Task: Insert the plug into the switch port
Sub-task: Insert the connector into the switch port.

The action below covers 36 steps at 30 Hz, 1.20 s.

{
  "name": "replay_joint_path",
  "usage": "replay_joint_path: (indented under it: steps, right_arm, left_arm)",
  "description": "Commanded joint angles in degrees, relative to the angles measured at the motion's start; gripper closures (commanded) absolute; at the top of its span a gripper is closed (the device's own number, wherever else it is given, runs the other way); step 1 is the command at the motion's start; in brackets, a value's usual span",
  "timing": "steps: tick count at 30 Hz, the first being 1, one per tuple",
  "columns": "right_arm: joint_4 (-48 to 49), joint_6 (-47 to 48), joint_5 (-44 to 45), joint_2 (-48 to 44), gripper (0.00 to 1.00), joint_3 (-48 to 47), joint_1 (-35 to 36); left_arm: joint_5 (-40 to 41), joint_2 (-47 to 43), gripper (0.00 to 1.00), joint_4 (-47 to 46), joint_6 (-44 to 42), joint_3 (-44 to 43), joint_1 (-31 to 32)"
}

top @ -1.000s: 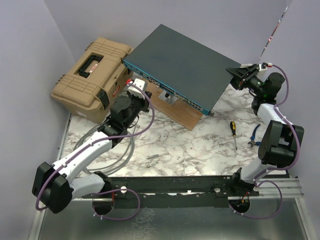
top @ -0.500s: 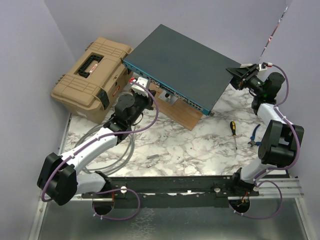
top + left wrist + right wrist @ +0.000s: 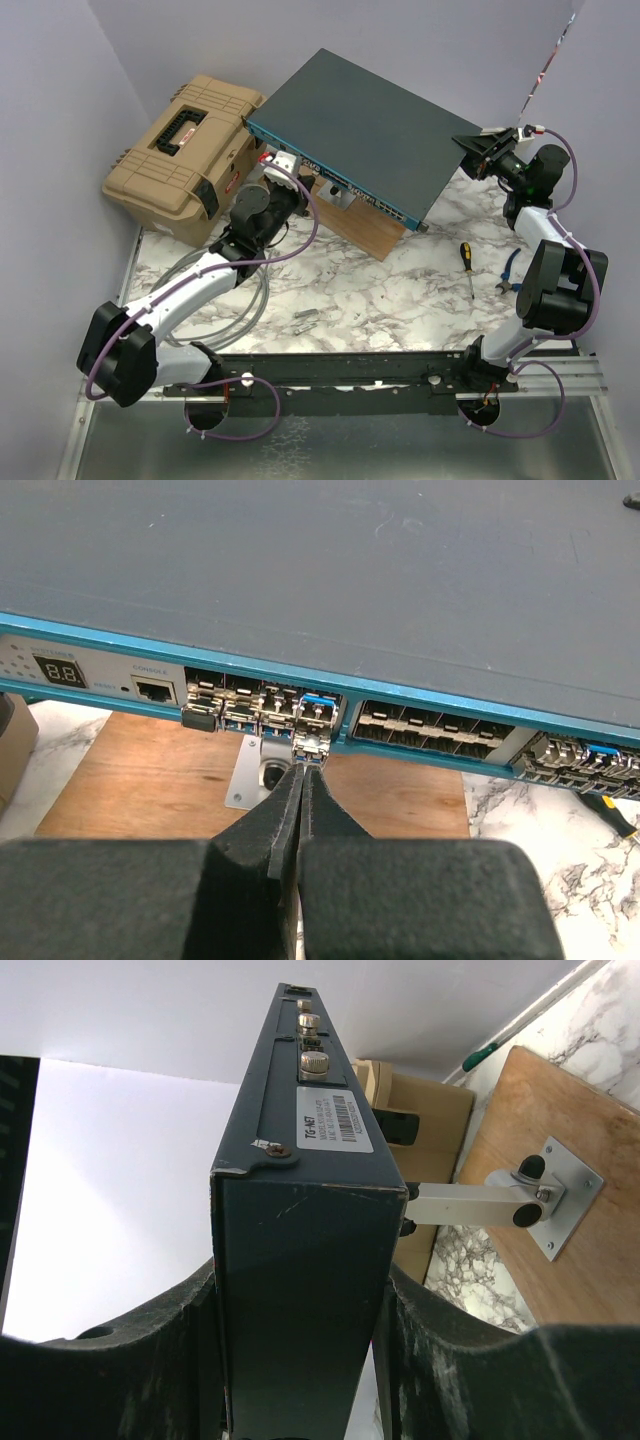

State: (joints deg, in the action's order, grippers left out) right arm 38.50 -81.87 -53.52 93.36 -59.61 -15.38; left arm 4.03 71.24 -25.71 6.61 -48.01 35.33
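The switch point(image 3: 370, 120) is a flat dark grey-teal box, tilted, with a blue face point(image 3: 420, 705) lined with sockets. A small silver plug point(image 3: 312, 742) with a blue latch sticks out of one socket left of the middle. My left gripper point(image 3: 303, 770) is shut, with its tips against the plug's rear end; I cannot tell whether they pinch it. In the top view the left gripper point(image 3: 283, 168) sits at the blue face. My right gripper point(image 3: 300, 1310), about half open, grips the switch's far corner point(image 3: 300, 1260), one finger on each flat side; it also shows in the top view point(image 3: 468, 152).
A tan toolbox point(image 3: 185, 140) stands left of the switch. A wooden board point(image 3: 355, 228) with a metal bracket point(image 3: 255, 770) lies under the switch. A screwdriver point(image 3: 466, 265) and pliers point(image 3: 508, 272) lie at the right. Grey cable coils point(image 3: 205, 280) and a small metal part point(image 3: 307, 318) lie nearer.
My left arm has reached forward and to the right, bringing its gripper up to the blue socket face. The right arm and the switch have not moved.
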Motion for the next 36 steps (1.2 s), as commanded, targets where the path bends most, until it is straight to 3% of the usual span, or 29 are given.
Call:
replay_joint_path:
  steps: [1,36]
  right_arm:
    - [0.9,2.3,0.7,1.6,0.69,-1.0,0.4]
    - [1.1,2.8,-0.5,0.5,0.72,-0.1,0.5]
  left_arm:
    - [-1.5,1.0,1.0,-2.4,0.3,-2.0,-0.3]
    - [-0.9,6.8,1.0,-9.1,1.6,-6.0,-0.4]
